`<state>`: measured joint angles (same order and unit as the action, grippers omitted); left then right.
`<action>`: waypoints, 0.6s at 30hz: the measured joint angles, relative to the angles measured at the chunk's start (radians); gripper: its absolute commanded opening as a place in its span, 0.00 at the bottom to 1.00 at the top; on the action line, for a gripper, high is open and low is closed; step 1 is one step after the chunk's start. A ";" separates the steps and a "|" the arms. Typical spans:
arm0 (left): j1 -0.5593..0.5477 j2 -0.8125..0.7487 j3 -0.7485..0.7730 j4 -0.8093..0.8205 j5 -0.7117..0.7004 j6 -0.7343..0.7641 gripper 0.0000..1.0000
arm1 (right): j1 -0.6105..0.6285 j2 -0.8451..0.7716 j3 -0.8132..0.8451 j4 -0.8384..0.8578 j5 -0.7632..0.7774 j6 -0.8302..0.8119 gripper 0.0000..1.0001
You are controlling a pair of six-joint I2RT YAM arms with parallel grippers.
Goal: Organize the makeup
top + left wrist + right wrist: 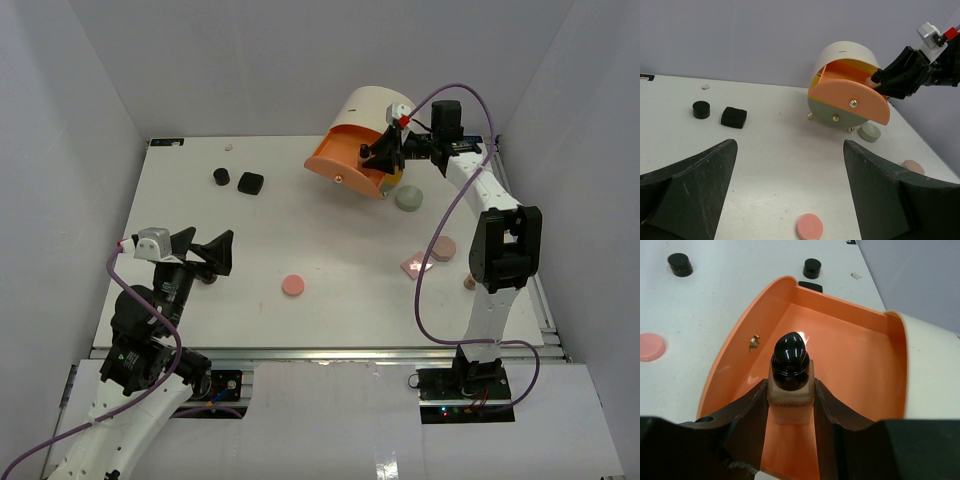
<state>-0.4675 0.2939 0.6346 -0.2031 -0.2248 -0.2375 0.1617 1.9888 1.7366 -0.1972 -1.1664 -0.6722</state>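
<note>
My right gripper (790, 386) is shut on a small brown bottle with a black cap (789, 371), held over the swung-out orange drawer (855, 355) of the cream box (375, 103); both fingers press the bottle's sides. My left gripper (790, 185) stands open above the table, with a pink round compact (809, 226) lying some way ahead of it. On the right lie a grey-green compact (409, 198), a tan compact (444, 247) and a pink square palette (416, 266). Two black jars (221, 177) (250, 183) sit at the back left.
The cream cylindrical box stands at the back right on small feet, and its orange drawer (345, 160) juts out toward the table's middle. Grey walls close in the table on three sides. A tiny white scrap (705, 86) lies near the back edge.
</note>
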 measured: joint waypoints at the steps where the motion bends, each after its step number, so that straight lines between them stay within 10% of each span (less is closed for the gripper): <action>1: 0.000 0.000 0.000 0.000 0.000 0.000 0.98 | 0.000 0.000 0.012 -0.008 0.019 0.008 0.27; 18: 0.000 0.000 0.000 0.000 0.000 0.000 0.98 | 0.184 0.012 0.438 -0.447 0.614 -0.035 0.19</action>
<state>-0.4675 0.2935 0.6346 -0.2031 -0.2245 -0.2377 0.3452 2.0012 2.1747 -0.6441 -0.5521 -0.7070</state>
